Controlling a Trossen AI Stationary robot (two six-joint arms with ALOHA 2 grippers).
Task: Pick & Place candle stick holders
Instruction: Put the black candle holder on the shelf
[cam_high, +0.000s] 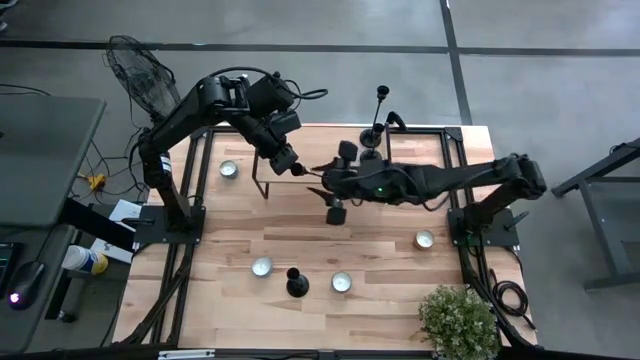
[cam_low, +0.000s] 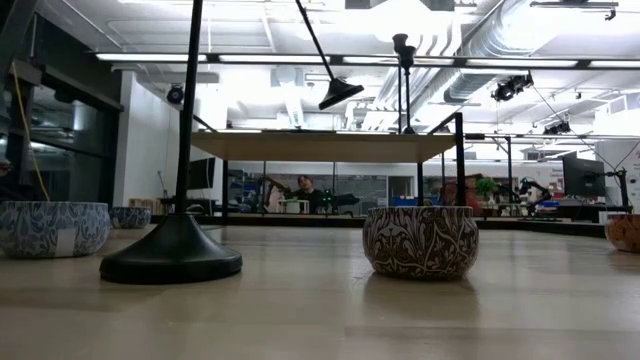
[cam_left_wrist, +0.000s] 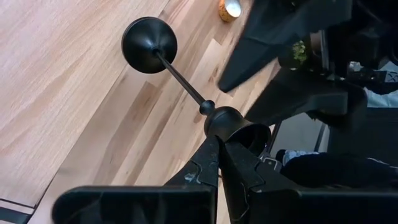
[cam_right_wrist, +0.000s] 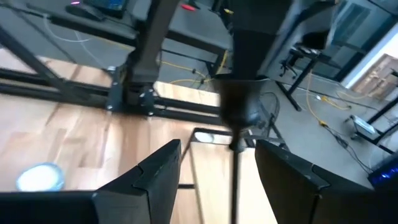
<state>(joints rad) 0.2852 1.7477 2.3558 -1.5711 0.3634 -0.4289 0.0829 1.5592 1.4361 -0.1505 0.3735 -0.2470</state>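
L tool (cam_left_wrist: 219, 155): fingers together, clamped on top cup of a candle stick holder (cam_left_wrist: 186, 81), held above the table (cam_left_wrist: 74, 93). Holder's long axis runs stem-first away from L tool, round base at far end, tilted, not upright. R tool (cam_right_wrist: 217, 165): fingers wide apart, straddling the stem w/o visible contact, just below the cup

Bowls (cam_high: 262, 266) around free table centre
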